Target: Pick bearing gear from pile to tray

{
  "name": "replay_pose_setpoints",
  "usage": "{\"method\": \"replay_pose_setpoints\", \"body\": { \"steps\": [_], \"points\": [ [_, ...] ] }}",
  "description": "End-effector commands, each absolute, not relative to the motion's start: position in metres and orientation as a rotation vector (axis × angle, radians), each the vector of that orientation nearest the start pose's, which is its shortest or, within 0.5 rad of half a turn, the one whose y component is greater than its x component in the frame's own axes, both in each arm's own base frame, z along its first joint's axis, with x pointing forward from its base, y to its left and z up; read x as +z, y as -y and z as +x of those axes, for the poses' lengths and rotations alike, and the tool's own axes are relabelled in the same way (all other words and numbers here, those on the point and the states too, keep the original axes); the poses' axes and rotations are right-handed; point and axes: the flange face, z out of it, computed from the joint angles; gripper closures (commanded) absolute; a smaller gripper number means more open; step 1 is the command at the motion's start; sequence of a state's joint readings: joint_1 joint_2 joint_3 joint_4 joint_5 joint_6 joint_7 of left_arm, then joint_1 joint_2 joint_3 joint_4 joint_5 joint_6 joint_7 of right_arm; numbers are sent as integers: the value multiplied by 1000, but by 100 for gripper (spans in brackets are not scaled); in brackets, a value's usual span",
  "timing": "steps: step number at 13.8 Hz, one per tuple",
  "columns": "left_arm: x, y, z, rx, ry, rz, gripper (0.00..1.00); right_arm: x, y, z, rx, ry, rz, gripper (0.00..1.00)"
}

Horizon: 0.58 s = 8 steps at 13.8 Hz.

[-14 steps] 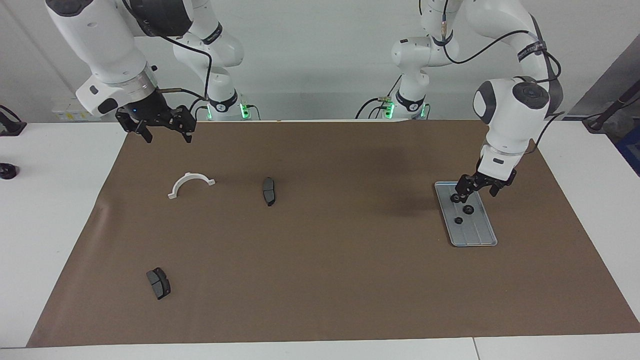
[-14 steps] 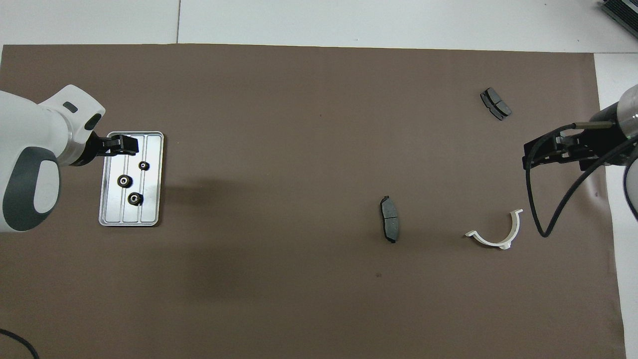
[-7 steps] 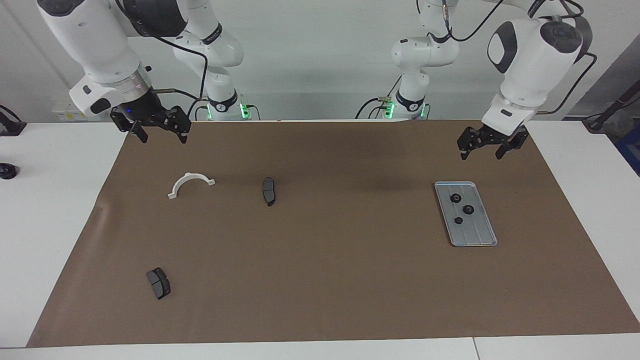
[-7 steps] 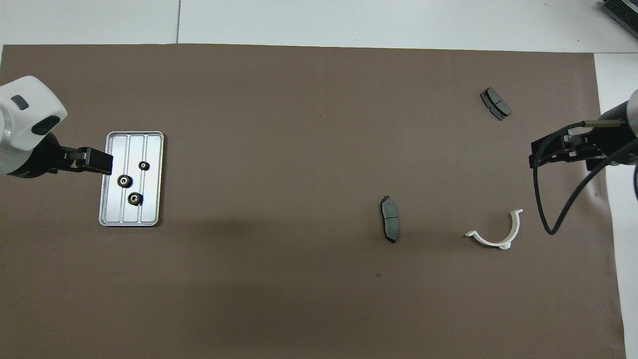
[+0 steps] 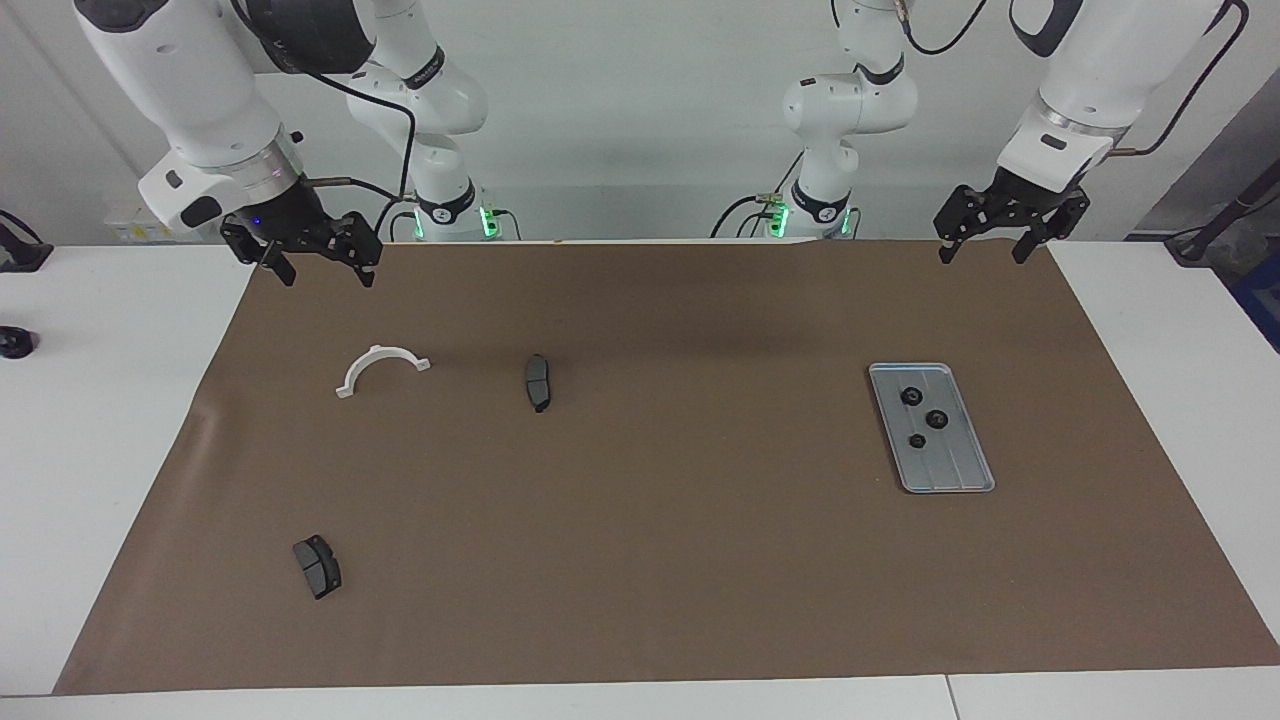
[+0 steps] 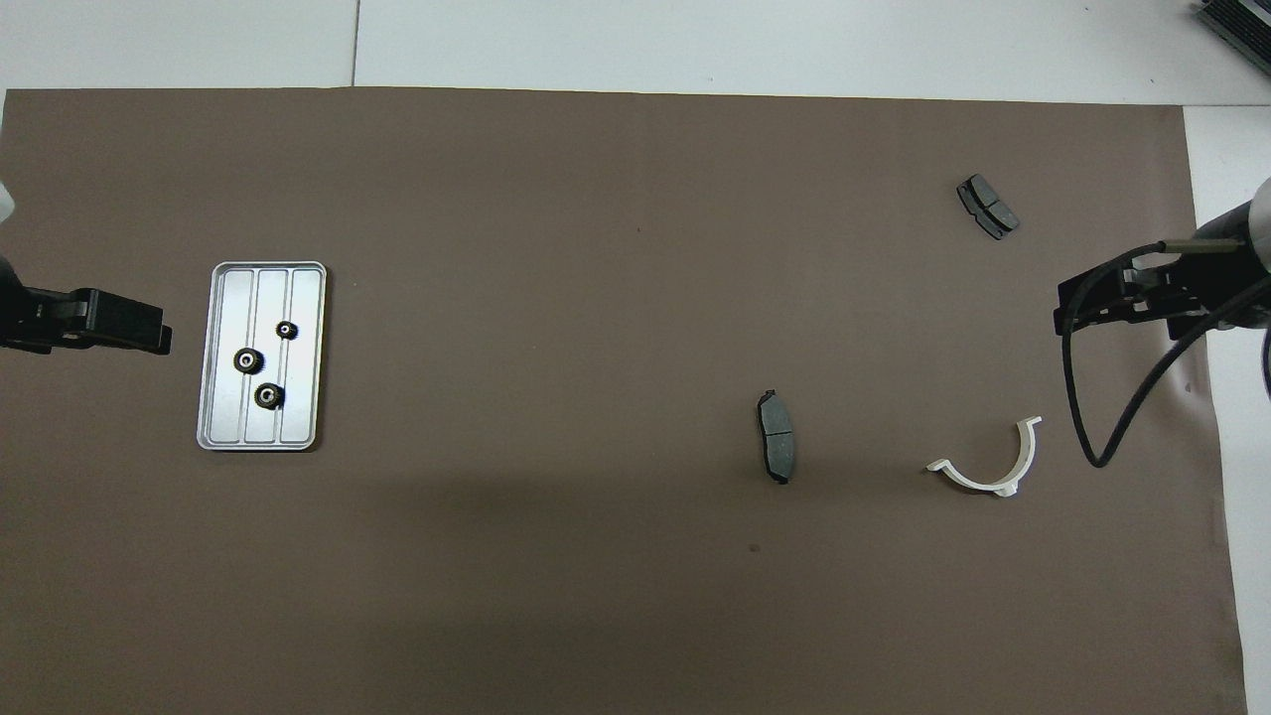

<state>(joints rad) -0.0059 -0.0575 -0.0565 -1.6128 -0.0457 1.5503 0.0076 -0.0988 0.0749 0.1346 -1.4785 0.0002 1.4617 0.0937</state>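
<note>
Silver-grey metal tray point(image 5: 940, 470) sits on the brown mat point(image 5: 650, 560) toward the left arm's end of the table point(image 5: 110, 420), three small black gears point(image 5: 937, 419) lying in it, spread about its middle. Left pincer point(image 5: 996, 249) up in the air over the mat edge at the left arm's end, fingers spread, holding nothing. Right pincer point(image 5: 321, 269) raised over the middle of the mat edge at the right arm's end, also spread and empty. White half-ring bracket point(image 5: 381, 368) and one dark brake-pad piece point(image 5: 537, 382) lie near each other; second pad point(image 5: 317, 566) well apart, farther from the robots.
</note>
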Motion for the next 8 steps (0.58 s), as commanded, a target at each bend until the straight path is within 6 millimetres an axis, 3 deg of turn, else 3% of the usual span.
{"method": "replay_pose_setpoints", "body": {
  "steps": [1,8],
  "points": [
    [640,29,532,13,-111,-3221,0,619,-17,561,117,-110,-3110,0],
    [638,35,527,45,-147,-3201,0,619,-17,561,114,-110,-3110,0]
  ]
}}
